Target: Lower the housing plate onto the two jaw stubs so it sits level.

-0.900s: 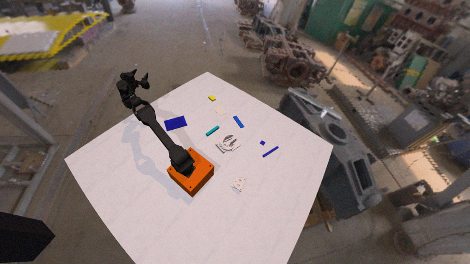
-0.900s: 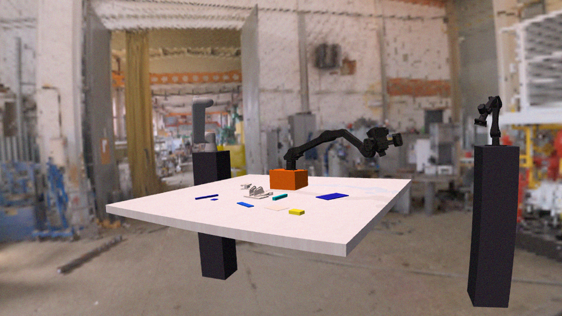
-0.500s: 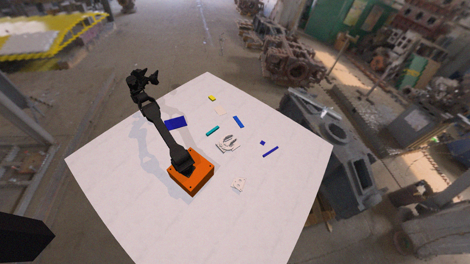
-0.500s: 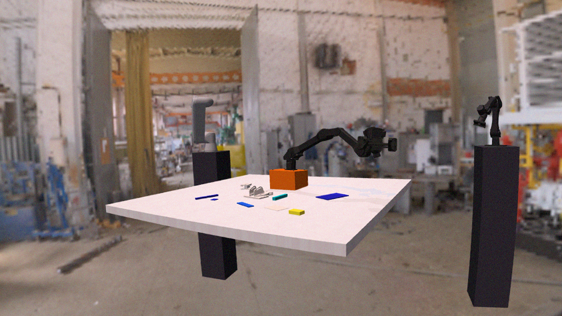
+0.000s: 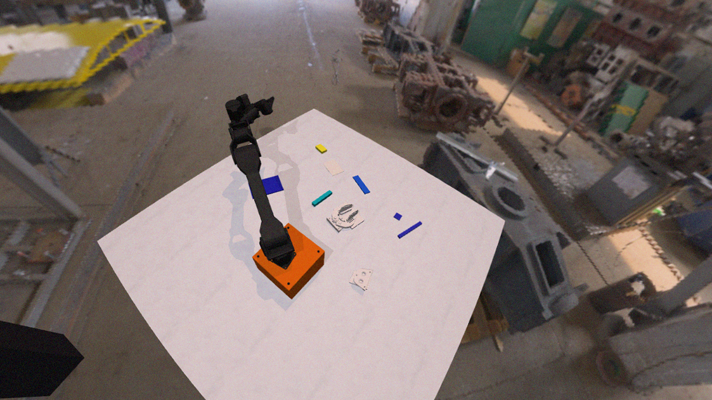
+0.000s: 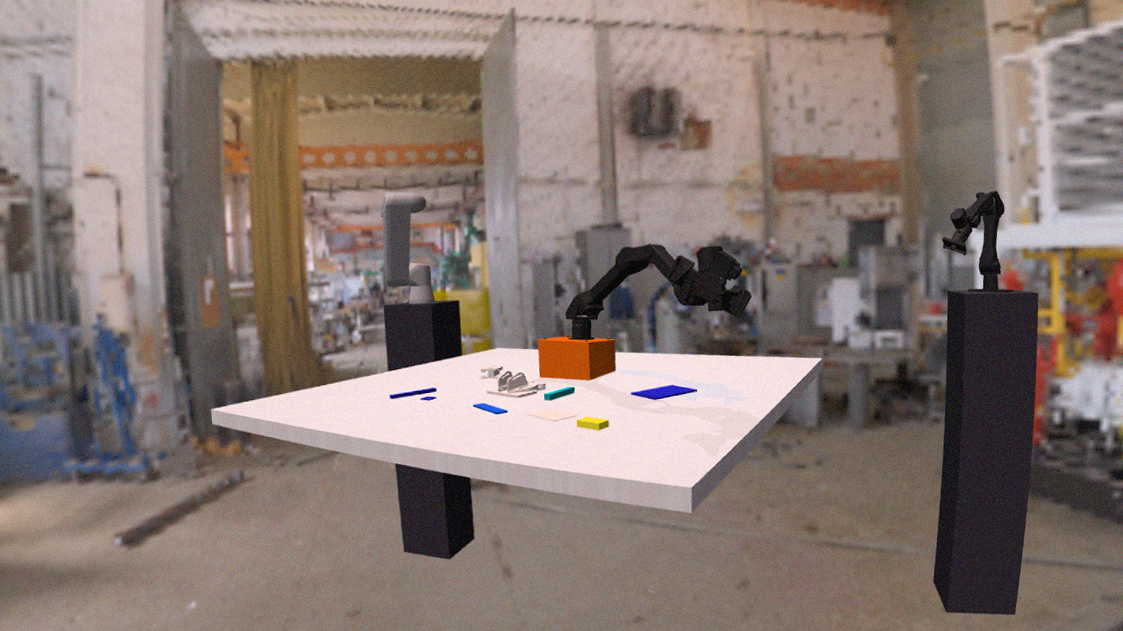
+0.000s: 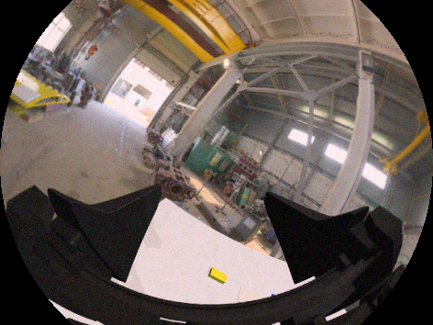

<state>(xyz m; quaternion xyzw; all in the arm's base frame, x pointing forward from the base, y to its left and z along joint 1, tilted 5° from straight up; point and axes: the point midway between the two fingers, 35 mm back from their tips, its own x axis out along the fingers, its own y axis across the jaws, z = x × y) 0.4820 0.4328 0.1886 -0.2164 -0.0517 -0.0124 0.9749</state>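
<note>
The base plate with the two jaws (image 5: 345, 217) lies on the white table right of the orange arm base (image 5: 289, 257); it also shows in the exterior view (image 6: 514, 381). The housing plate (image 5: 361, 278), small and white with holes, lies flat on the table nearer the front, apart from the jaws. My gripper (image 5: 258, 107) is open and empty, held high above the table's far left part, far from both parts. It shows in the exterior view (image 6: 734, 296) and the wrist view (image 7: 211, 216), where only table and a yellow block (image 7: 218, 275) lie between the fingers.
Loose flat pieces lie on the table: a blue square (image 5: 267, 184), a teal bar (image 5: 322, 197), a blue bar (image 5: 361, 184), a beige tile (image 5: 333, 167), a yellow block (image 5: 321, 148), a small blue chip (image 5: 397, 216) and a long blue bar (image 5: 409, 229).
</note>
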